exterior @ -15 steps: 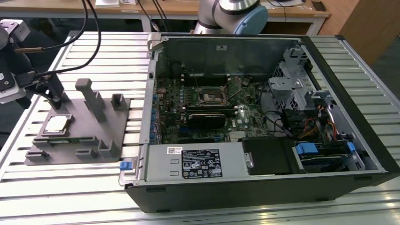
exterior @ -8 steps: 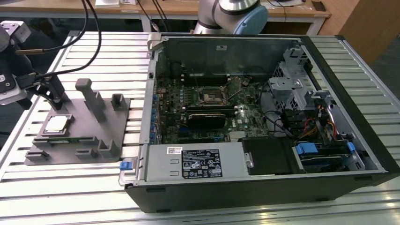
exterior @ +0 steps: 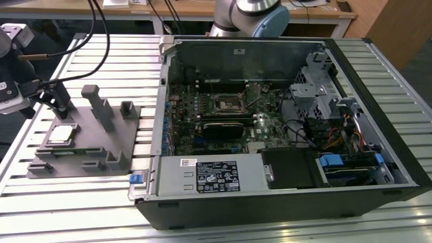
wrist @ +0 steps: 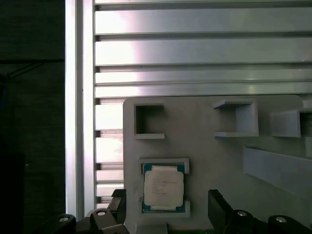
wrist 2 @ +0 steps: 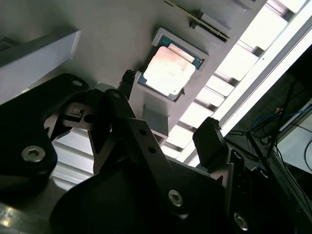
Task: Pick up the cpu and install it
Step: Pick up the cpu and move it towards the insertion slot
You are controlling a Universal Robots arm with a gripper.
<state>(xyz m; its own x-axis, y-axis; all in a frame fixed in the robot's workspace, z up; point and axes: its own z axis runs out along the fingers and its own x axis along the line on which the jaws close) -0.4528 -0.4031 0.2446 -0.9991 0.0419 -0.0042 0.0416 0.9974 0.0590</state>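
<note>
The cpu [exterior: 60,134] is a small square chip with a pale metal top, lying flat in a recess of the grey fixture [exterior: 88,147] at the exterior view's left. My gripper [exterior: 58,111] hangs just above and behind it, open, holding nothing. In both wrist views the cpu [wrist 2: 169,72] [wrist: 163,187] lies in its framed pocket, and the two dark fingertips [wrist 2: 209,139] [wrist: 217,204] stand wide apart to either side of it, clear of the chip. The motherboard socket [exterior: 227,104] sits inside the open computer case [exterior: 284,197].
Tall grey posts [exterior: 100,106] rise from the fixture beside the chip. The case's metal walls, drive cage [exterior: 324,96] and cables surround the motherboard. Everything stands on a slatted aluminium table [exterior: 81,212]. Black cables [exterior: 101,45] hang over the table's far left.
</note>
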